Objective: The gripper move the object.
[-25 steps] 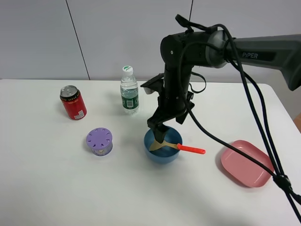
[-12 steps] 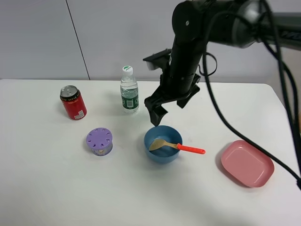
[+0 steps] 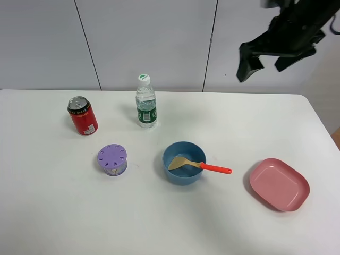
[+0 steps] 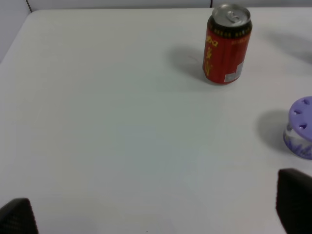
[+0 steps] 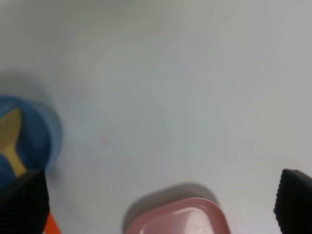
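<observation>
A moment ago the right end effector [image 3: 264,62] was down inside the blue bowl [image 3: 183,178], right at the spatula's blade. Now it has lifted high and swung well away behind the bowl, towards the far wall. Its fingers are spread apart and hold nothing. That looks to me like a release and a retreat.

The spatula [image 3: 199,165] lies where it was left. Its pale-yellow blade is down in the bowl, and its red-orange handle rests over the rim and pokes out towards the pink plate [image 3: 279,184]. It has not shifted as the arm pulled off. I would judge the move finished, if the bowl was the intended place.

The left end effector [image 4: 156,214] hovers over bare bench [image 3: 64,212], well off to the bowl's can side. Its fingers are wide apart with nothing between them. The red can [image 3: 82,116], the water bottle [image 3: 146,109] and the purple container [image 3: 112,159] all stand where they were, clear of the bowl.
</observation>
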Available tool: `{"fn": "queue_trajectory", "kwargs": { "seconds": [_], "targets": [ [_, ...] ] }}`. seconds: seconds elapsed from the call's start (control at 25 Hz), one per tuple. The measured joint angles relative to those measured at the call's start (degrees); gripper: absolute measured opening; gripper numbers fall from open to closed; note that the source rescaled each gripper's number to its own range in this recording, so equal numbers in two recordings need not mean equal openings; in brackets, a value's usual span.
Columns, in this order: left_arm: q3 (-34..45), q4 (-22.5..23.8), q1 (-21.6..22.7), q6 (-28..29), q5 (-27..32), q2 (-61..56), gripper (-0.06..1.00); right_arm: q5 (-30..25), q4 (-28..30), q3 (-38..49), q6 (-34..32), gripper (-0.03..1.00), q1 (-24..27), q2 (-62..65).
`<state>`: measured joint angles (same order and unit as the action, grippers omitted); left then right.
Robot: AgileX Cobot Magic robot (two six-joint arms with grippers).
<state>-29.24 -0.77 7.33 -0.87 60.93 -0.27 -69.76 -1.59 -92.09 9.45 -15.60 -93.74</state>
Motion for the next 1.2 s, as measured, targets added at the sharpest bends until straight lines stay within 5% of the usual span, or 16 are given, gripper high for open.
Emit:
{"fn": "queue_trajectory", "kwargs": {
  "seconds": [0.52, 1.2],
  "targets": [
    [0.0, 0.0, 0.0, 0.0, 0.0, 0.0, 1.0, -0.1, 2.32, 19.63, -1.14, 0.91, 25.74, 20.46],
    [0.0, 0.0, 0.0, 0.0, 0.0, 0.0, 1.0, -0.35, 2.69, 40.2, -1.64, 0.98, 26.57, 72.14]
  ]
}}
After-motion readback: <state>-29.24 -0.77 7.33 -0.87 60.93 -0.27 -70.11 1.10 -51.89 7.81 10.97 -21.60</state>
